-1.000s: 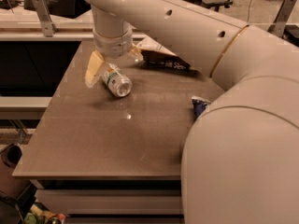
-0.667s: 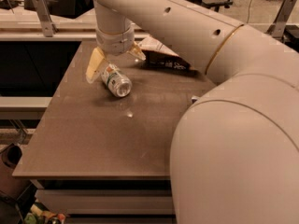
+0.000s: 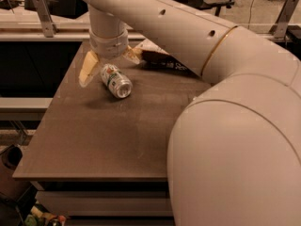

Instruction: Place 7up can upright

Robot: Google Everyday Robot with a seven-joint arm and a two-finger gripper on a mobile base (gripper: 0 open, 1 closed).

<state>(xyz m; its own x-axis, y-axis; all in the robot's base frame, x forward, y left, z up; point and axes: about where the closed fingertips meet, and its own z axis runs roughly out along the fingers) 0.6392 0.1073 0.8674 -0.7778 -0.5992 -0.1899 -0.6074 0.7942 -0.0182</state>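
Observation:
The 7up can (image 3: pixel 115 80) lies on its side on the brown table (image 3: pixel 94 140), toward the back left, its shiny silver end facing the front right. My gripper (image 3: pixel 109 64) hangs right over it, open. One pale finger (image 3: pixel 87 69) points down just left of the can, and the other finger (image 3: pixel 131 55) is behind it to the right. Neither finger visibly presses on the can.
A dark snack bag (image 3: pixel 165 60) lies behind the gripper at the back of the table. My bulky arm (image 3: pixel 235 140) covers the table's right side. The table's front edge (image 3: pixel 89 177) is near, with clutter on the floor at lower left (image 3: pixel 14 164).
The arm's near segment has swung further across the right of the view, hiding a small blue item there. The can and gripper have hardly moved.

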